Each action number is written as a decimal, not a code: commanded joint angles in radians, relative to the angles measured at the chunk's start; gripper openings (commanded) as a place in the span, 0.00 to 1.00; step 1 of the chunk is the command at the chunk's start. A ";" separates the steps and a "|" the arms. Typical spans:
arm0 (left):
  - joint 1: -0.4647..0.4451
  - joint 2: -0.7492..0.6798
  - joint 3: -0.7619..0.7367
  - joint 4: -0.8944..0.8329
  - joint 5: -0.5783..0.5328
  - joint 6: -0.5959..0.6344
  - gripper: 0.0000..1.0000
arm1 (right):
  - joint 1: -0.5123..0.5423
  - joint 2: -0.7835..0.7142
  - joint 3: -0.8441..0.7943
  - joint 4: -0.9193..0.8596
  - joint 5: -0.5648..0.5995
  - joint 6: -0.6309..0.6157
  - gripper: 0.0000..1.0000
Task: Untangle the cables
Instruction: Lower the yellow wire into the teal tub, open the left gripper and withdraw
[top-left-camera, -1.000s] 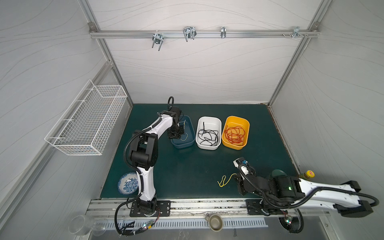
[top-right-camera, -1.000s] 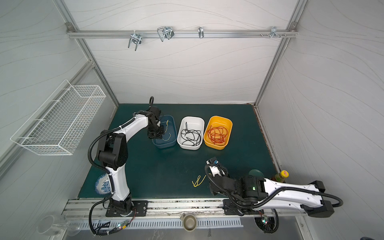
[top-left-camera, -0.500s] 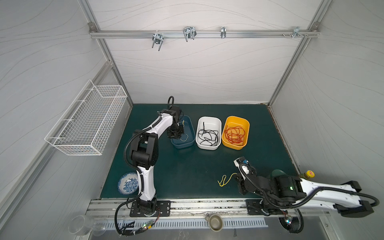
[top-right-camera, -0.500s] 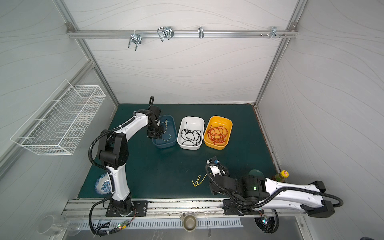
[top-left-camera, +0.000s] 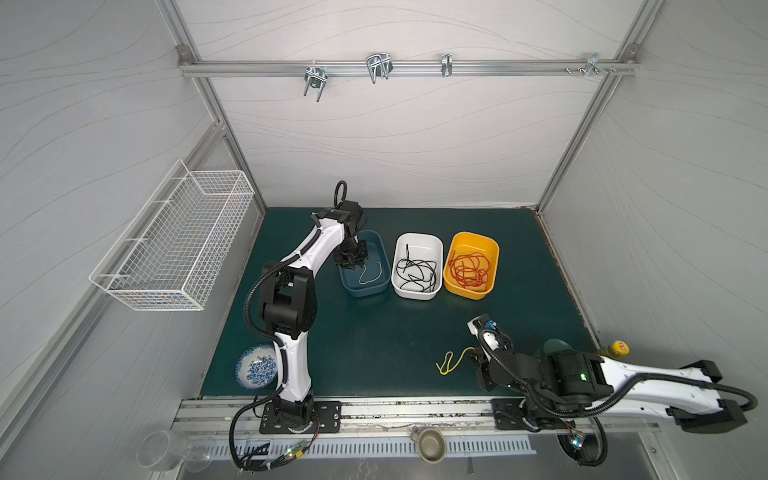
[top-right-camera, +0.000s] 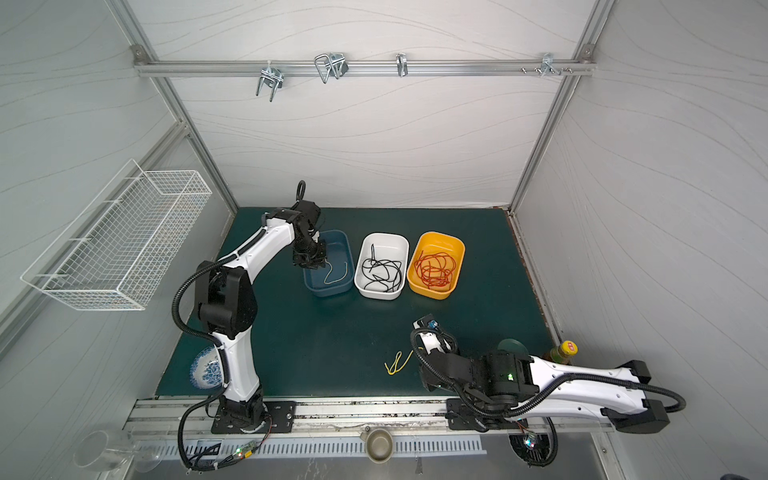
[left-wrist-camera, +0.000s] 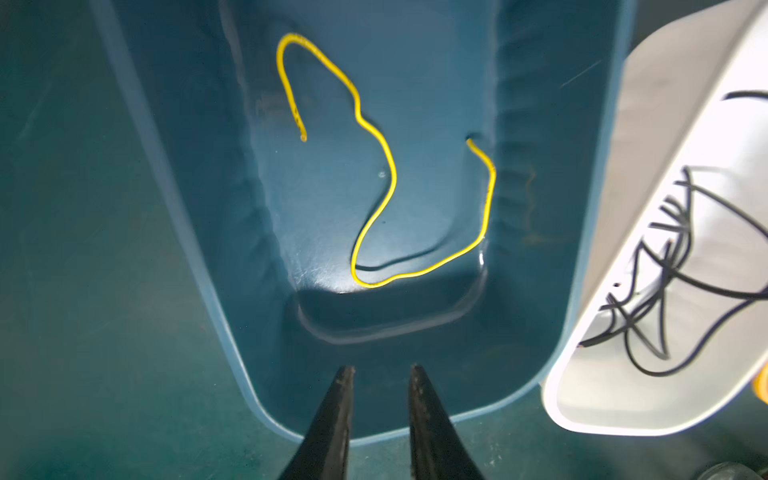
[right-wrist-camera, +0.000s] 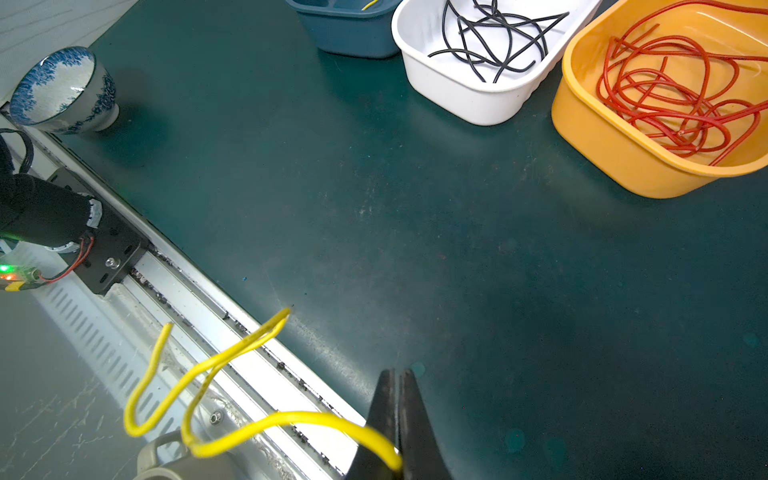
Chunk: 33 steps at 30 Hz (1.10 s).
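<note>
over the green mat (top-left-camera: 374, 332), left gripper (left-wrist-camera: 381, 368) hangs slightly parted, empty, above the blue tub (left-wrist-camera: 232, 232); right gripper (right-wrist-camera: 398, 372) pinches a yellow cable (right-wrist-camera: 232, 357).

Left arm (top-left-camera: 297, 365), right arm (top-left-camera: 648, 376): white shells, black joints, black corrugated conduit (top-left-camera: 248, 299). Black base plates (top-left-camera: 328, 415) on front rail (top-left-camera: 415, 409). Green LED (top-left-camera: 582, 376) on right arm. Left gripper (left-wrist-camera: 380, 368) fingers (left-wrist-camera: 332, 415): tapered, black.

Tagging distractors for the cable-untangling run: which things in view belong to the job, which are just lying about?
Job: right gripper, shut on held yellow cable; open left gripper over blue tub with loose yellow cable; black cables in white tub; red cables in orange tub.

Lying about: patterned bowl, wire basket, yellow-capped bottle, clear glass, tan cup, rail hooks.
</note>
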 joint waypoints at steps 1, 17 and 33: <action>0.005 -0.046 0.053 -0.040 -0.006 0.008 0.31 | 0.008 0.003 0.027 -0.025 0.019 0.020 0.00; 0.005 -0.551 -0.170 0.101 -0.009 -0.067 1.00 | 0.008 0.040 0.025 0.005 0.013 0.017 0.00; -0.004 -1.206 -0.788 0.335 -0.212 -0.021 1.00 | 0.009 0.074 0.018 0.043 0.016 0.012 0.00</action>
